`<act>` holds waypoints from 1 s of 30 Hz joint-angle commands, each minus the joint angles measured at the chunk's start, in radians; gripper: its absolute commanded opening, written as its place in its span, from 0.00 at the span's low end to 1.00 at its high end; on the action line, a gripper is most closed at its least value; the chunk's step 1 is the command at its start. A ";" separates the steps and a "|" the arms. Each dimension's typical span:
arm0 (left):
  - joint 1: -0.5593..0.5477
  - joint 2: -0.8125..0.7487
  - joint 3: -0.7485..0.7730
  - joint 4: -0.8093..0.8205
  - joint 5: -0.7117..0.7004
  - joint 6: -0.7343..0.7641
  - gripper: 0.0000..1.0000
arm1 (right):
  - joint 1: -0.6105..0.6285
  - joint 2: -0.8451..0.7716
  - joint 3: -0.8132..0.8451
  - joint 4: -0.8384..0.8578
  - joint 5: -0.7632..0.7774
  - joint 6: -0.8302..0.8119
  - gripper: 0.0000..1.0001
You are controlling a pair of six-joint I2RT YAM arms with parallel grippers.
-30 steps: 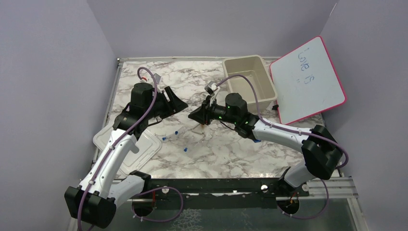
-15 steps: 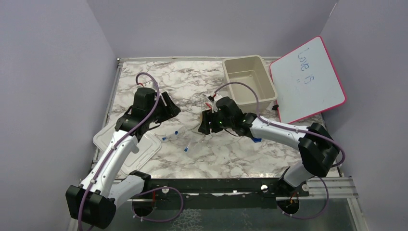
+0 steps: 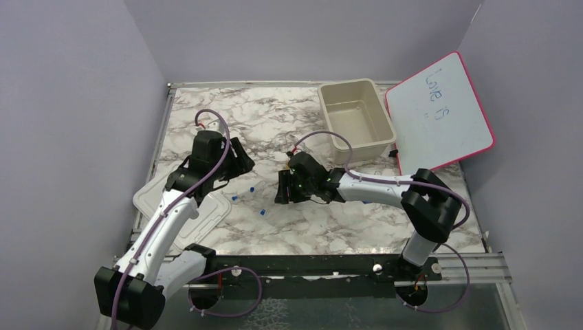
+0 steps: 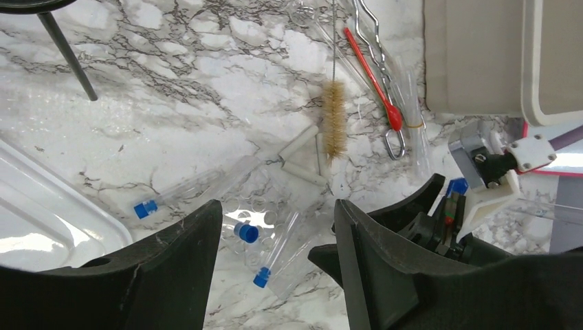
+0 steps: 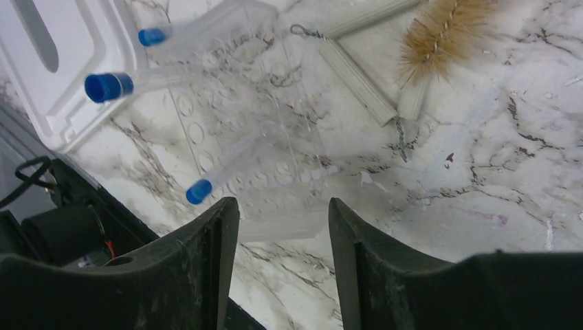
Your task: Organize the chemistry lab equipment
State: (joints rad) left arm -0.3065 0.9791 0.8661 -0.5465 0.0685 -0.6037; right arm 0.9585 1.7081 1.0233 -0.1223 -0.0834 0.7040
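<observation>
Three clear tubes with blue caps (image 4: 261, 278) lie on and around a clear holed rack plate (image 4: 256, 206) on the marble table; their caps show in the top view (image 3: 263, 213). The tan-bristled wire brush (image 4: 335, 127), the red-tipped dropper (image 4: 394, 121) and the metal wire clamp (image 4: 375, 48) lie beyond them. The black wire ring's rod (image 4: 69, 58) is at the upper left. My left gripper (image 4: 275, 213) is open above the tubes (image 3: 244, 161). My right gripper (image 5: 283, 206) is open and low over the rack's edge (image 3: 280, 187), with a tube cap (image 5: 199, 191) just left of it.
The beige tub (image 3: 377, 135) stands at the back right, beside the pink-framed whiteboard (image 3: 440, 113). The white lid (image 3: 182, 206) lies at the left under my left arm. Short white rods (image 5: 357, 79) lie by the brush (image 5: 443, 38). A small blue piece (image 4: 457, 185) sits by my right arm.
My right gripper has moved down to the tubes and rack. My left gripper has shifted a little nearer and lower. The tubes have shifted slightly.
</observation>
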 commanded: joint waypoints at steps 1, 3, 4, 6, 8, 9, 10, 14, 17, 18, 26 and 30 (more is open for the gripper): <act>0.007 -0.037 -0.009 -0.013 -0.059 0.031 0.64 | 0.049 0.016 0.076 -0.050 0.196 0.091 0.51; 0.007 -0.047 -0.007 -0.021 -0.090 0.037 0.64 | 0.066 0.022 0.091 -0.070 0.244 0.106 0.44; 0.007 -0.053 -0.007 -0.024 -0.102 0.040 0.64 | 0.072 0.031 0.105 -0.088 0.260 0.108 0.42; 0.007 -0.061 -0.007 -0.028 -0.122 0.046 0.64 | 0.089 0.058 0.146 -0.145 0.316 0.119 0.40; 0.007 -0.065 -0.004 -0.037 -0.147 0.047 0.64 | 0.098 0.088 0.180 -0.185 0.338 0.129 0.39; 0.007 -0.070 -0.004 -0.042 -0.163 0.047 0.64 | 0.100 0.100 0.193 -0.200 0.338 0.137 0.39; 0.007 -0.075 -0.003 -0.048 -0.178 0.048 0.64 | 0.103 0.111 0.204 -0.214 0.340 0.145 0.39; 0.007 -0.104 -0.004 -0.058 -0.224 0.051 0.64 | 0.117 0.151 0.244 -0.276 0.357 0.190 0.41; 0.007 -0.125 -0.009 -0.058 -0.227 0.053 0.64 | 0.125 0.179 0.269 -0.297 0.360 0.201 0.41; 0.007 -0.128 -0.011 -0.059 -0.226 0.056 0.64 | 0.128 0.190 0.280 -0.305 0.363 0.200 0.41; 0.007 -0.141 -0.021 -0.058 -0.216 0.077 0.64 | 0.143 0.239 0.353 -0.377 0.412 0.207 0.32; 0.007 -0.146 -0.026 -0.056 -0.212 0.082 0.64 | 0.143 0.227 0.347 -0.364 0.420 0.210 0.28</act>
State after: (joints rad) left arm -0.3065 0.8547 0.8520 -0.6014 -0.1249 -0.5449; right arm 1.0935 1.9263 1.3552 -0.4473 0.2806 0.8955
